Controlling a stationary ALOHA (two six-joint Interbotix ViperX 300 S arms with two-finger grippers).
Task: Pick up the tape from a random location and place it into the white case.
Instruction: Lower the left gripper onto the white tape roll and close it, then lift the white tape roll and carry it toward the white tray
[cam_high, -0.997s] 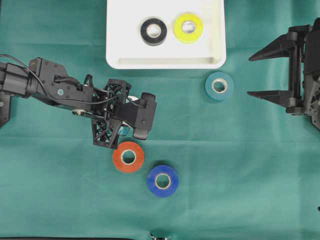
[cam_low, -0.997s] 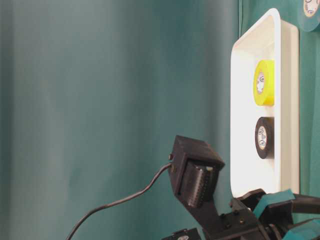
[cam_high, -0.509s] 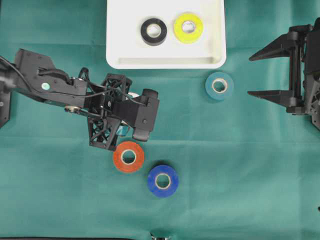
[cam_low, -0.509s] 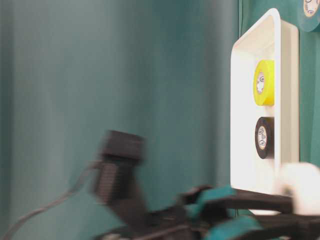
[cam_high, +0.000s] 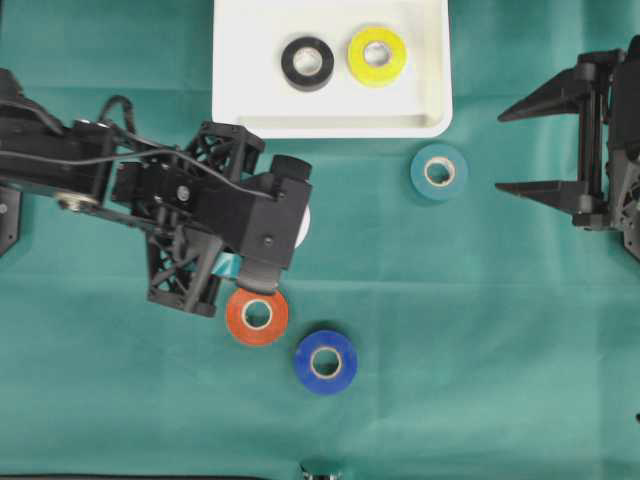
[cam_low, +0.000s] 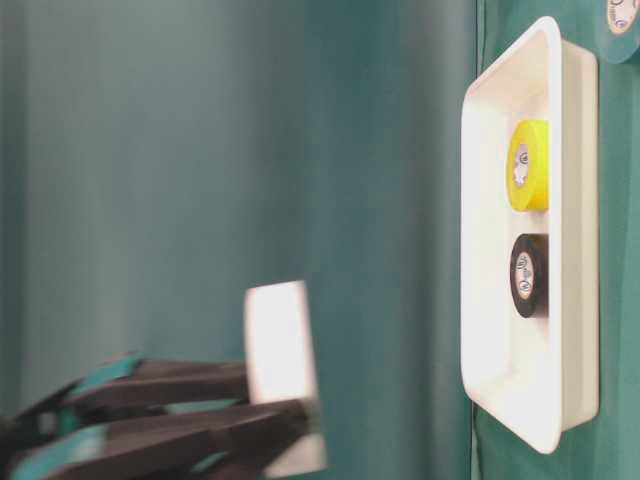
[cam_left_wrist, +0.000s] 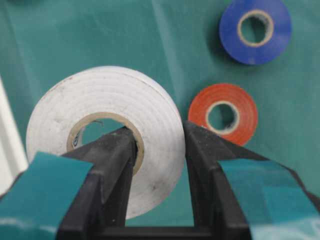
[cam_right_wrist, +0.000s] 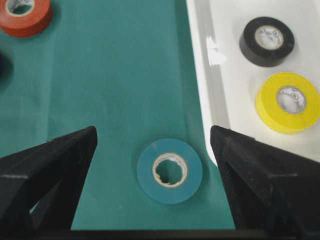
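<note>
My left gripper (cam_left_wrist: 157, 165) is clenched on the white tape roll (cam_left_wrist: 107, 135): one finger goes through the core, the other presses on the outer side. A second ago this gripper was low over the cloth, near the orange roll (cam_high: 257, 315). Now it has come up, and the white roll hangs clear of the table; in the table-level view it stands well apart from the white case (cam_high: 330, 125). I judge the pick is done and the carry to the case is the step in hand. The case lies further up in the overhead view, with a black roll (cam_high: 307, 63) and a yellow roll (cam_high: 376, 55) already inside and free room beside them.

My right gripper (cam_high: 520, 145) has not moved; its jaws stand wide apart and hold nothing, with the teal roll (cam_high: 438, 172) lying in front of it.

The table is covered by a green cloth (cam_high: 480, 350), a little wrinkled. A blue roll (cam_high: 325, 362) lies just beside the orange one. A green curtain closes the background.
</note>
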